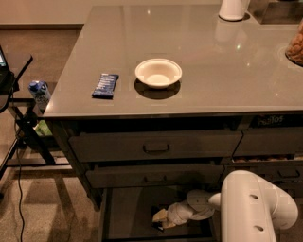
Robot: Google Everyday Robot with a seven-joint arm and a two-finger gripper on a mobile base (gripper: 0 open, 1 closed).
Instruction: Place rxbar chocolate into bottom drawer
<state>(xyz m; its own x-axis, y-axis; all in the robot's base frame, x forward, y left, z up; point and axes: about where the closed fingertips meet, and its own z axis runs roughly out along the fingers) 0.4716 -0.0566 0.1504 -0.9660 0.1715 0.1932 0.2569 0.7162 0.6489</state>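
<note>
The bottom drawer (128,212) stands pulled open under the two handled drawers, its dark inside showing. My gripper (158,220) reaches down into it from the white arm (251,208) at the lower right. A small dark object with a pale patch, likely the rxbar chocolate (157,224), lies at the fingertips just above or on the drawer floor. I cannot tell whether the fingers hold it.
A blue-wrapped bar (105,85) and a white bowl (158,73) lie on the grey countertop (213,61). A white container (234,8) stands at the back, a snack jar (296,47) at the right edge. A folding stand with a blue can (39,92) is to the left.
</note>
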